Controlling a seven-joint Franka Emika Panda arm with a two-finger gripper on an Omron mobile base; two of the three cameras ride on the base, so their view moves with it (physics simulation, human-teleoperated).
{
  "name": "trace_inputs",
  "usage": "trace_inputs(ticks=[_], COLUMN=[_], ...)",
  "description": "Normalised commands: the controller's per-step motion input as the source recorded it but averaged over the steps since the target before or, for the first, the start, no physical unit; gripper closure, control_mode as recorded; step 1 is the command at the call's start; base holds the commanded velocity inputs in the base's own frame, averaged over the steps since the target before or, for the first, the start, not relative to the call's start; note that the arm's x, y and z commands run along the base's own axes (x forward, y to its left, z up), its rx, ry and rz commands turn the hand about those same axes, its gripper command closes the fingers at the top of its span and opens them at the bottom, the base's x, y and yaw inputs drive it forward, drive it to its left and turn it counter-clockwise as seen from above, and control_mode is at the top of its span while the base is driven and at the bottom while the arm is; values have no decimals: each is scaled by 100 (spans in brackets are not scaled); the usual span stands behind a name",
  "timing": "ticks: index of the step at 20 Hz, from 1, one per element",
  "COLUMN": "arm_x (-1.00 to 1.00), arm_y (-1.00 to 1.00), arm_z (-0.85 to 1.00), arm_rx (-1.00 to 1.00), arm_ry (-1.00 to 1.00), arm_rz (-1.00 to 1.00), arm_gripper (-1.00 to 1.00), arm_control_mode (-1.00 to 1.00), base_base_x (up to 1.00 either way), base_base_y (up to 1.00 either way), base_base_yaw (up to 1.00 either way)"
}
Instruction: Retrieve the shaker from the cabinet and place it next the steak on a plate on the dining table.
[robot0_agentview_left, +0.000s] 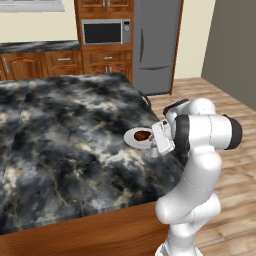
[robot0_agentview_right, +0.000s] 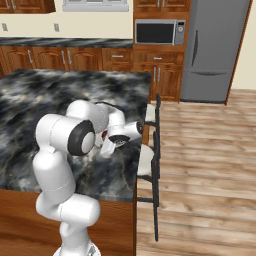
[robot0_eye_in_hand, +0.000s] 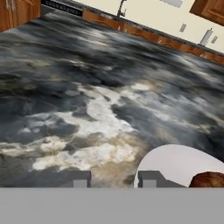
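From the left base view, the plate (robot0_agentview_left: 132, 137) with the steak (robot0_agentview_left: 143, 135) sits near the table's (robot0_agentview_left: 65, 145) right edge, the arm's hand just beside it. The right base view shows the arm bent low over the table (robot0_agentview_right: 50, 95). In the hand view the gripper (robot0_eye_in_hand: 113, 179) hovers over bare marble, its tips apart with nothing between them, the plate (robot0_eye_in_hand: 175, 162) and steak (robot0_eye_in_hand: 209, 179) just right.

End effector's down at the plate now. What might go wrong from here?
1. The end effector hangs low, one fingertip at the rim of the plate; a sideways move may shove the plate.
2. The plate sits near the edge of the table, by the stools; a shove could send it off.
3. The steak lies close by and might get knocked.
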Motion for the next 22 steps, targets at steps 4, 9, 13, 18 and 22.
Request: trace_inputs(ticks=[4,9,13,18,22], arm_x=[-35,-47,-18,-1,2], arm_y=[1,0,3,0,0], arm_z=[-17,-1,7,37,39], arm_rx=[0,0,0,0,0], arm_ry=[-4,-5,-6,-3,0], arm_rz=[3,3,3,5,8], arm_gripper=[-100,-100,-100,-100,-100], arm_control_mode=[-100,-100,-100,-100,-100], base_base_x=[0,0,0,0,0], base_base_y=[0,0,0,0,0], base_base_yaw=[0,0,0,0,0])
